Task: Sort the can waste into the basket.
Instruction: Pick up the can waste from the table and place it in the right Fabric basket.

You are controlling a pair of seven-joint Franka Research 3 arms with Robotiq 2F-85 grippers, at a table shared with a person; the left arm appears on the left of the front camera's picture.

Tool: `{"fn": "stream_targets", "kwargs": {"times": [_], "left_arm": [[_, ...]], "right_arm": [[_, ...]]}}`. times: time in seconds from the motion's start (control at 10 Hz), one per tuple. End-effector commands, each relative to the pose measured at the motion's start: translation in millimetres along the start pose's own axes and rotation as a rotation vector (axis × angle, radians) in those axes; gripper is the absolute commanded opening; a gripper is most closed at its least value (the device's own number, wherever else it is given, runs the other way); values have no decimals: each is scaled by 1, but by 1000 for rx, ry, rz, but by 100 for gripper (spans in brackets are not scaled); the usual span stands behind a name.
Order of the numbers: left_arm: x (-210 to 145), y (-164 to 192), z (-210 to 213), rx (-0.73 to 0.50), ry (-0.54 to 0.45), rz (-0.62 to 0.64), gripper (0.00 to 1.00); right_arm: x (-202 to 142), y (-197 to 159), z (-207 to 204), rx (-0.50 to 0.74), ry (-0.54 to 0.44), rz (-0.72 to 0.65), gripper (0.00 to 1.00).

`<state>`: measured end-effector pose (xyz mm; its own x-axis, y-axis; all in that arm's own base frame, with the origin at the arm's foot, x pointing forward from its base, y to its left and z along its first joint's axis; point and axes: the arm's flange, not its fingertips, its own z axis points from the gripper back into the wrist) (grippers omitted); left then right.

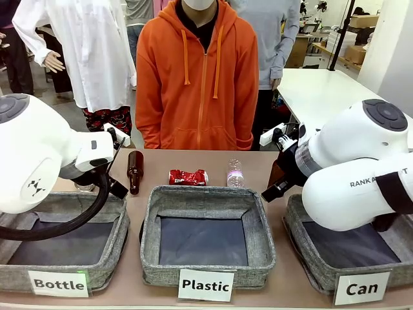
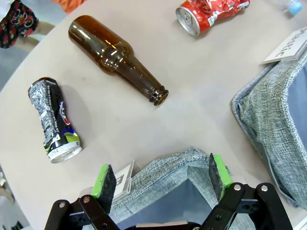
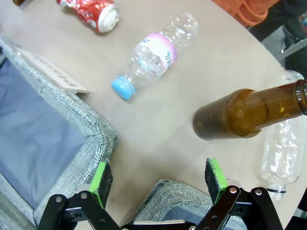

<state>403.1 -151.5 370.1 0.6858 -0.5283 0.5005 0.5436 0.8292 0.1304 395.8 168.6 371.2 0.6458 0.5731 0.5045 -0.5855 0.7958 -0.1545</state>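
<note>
We hold our left gripper (image 2: 160,175) and right gripper (image 3: 160,178) spread and empty; the red can (image 1: 188,177) and black can (image 2: 53,120) lie on the table (image 2: 201,81).

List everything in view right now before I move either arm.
Baskets: three, grey, row at near edge: Bottle basket, Plastic basket, Can basket.
Red can: one, crushed shiny red, table beyond Plastic basket.
Dark can: one, black-and-silver, table beside left brown bottle.
Brown bottles: two, brown glass, one lying beyond Bottle basket, one standing by Can basket.
Clear bottles: two, clear plastic, pink-labelled one beyond Plastic basket, other beside right brown bottle.
Person: one, orange hoodie, far side.
Left end effector: black, green pads, open, empty.
Right end effector: same, open, empty.
</note>
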Motion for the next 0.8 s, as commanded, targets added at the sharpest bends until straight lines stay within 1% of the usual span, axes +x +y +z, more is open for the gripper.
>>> {"fn": "stream_targets", "kwargs": {"times": [0.0,0.5,0.6,0.7], "left_arm": [[0,0,0,0,0,0,100],[0,0,0,0,0,0,100],[0,0,0,0,0,0,100],[1,4,15,-28,-13,-3,100]], "right_arm": [[0,0,0,0,0,-1,100],[0,0,0,0,0,0,100],[-1,-2,4,3,21,80,100],[1,-4,19,13,12,87,100]]}}
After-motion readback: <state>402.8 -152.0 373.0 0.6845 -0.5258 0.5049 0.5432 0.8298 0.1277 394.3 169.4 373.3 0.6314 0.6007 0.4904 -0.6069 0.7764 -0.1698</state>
